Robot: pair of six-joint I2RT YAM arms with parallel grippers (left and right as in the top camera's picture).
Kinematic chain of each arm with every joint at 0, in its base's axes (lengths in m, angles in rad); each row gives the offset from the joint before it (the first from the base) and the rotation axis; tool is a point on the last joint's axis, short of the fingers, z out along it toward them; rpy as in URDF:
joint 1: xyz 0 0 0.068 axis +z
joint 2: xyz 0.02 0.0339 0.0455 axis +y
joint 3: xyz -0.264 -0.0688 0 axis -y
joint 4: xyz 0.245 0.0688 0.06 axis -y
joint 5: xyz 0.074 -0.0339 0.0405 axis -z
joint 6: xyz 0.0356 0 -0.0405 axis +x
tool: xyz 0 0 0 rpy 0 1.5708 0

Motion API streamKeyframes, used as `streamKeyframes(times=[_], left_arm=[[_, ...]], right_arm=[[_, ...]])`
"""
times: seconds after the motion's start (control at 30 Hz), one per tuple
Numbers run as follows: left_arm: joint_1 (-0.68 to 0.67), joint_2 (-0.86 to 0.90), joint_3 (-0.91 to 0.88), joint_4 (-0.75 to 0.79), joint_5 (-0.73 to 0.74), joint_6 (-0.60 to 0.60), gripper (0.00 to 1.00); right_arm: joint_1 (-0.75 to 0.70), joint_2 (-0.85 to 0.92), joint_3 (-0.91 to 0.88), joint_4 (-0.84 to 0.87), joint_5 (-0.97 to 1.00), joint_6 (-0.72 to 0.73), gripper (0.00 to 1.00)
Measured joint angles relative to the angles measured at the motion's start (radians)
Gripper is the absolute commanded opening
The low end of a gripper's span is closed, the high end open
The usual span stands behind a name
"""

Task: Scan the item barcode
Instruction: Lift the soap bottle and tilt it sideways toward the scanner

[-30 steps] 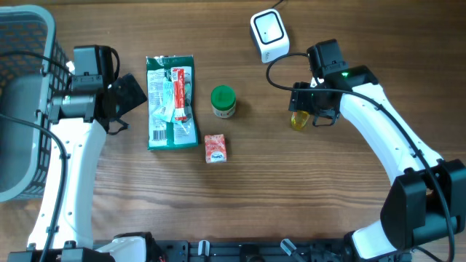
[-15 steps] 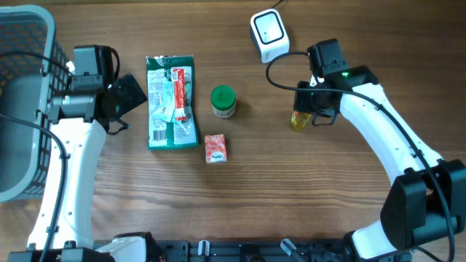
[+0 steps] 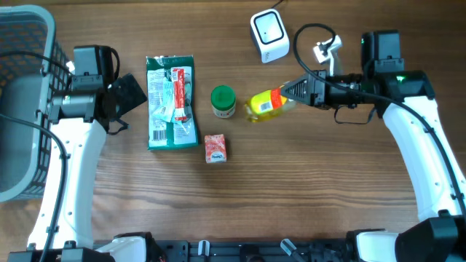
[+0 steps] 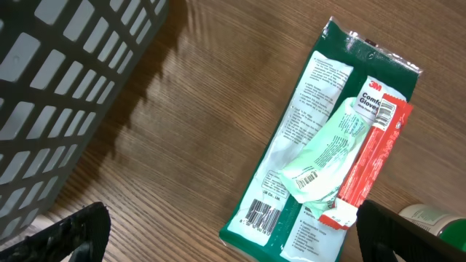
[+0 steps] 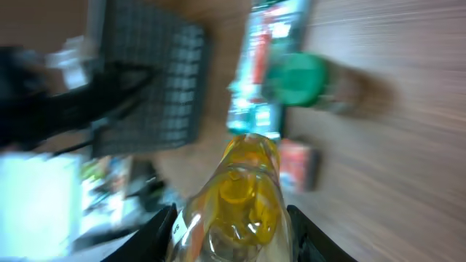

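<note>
Since a second ago our right gripper [image 3: 293, 92] has swung off its old spot and turned level, carrying the yellow bottle [image 3: 263, 104] with it. We have it clenched on one end of the bottle, which sticks straight out ahead of the fingertips, clear of the table as far as we can judge. The green-lidded jar [image 3: 223, 100] stands just beyond the bottle's far end, and the scanner [image 3: 269, 33] sits off to the claw's side, near but apart. Our worries: held by one end, the bottle may droop or twist in the grip; pushed further forward, it would knock the jar. The barcode faces up. Our left gripper [image 3: 125, 98] hangs spread wide, empty.
</note>
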Motion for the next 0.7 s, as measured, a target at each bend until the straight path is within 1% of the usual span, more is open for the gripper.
streamKeyframes(times=[0.1,0.27,0.43,0.7], left_arm=[[0.000,0.000,0.000,0.000,0.000,0.000,1.00],[0.000,0.000,0.000,0.000,0.000,0.000,1.00],[0.000,0.000,0.000,0.000,0.000,0.000,1.00],[0.000,0.000,0.000,0.000,0.000,0.000,1.00]], right_arm=[[0.000,0.000,0.000,0.003,-0.167,-0.014,0.29],[0.000,0.000,0.000,0.003,-0.313,-0.021,0.29],[0.000,0.000,0.000,0.004,-0.357,-0.021,0.29],[0.000,0.000,0.000,0.002,-0.372,-0.021,0.29]])
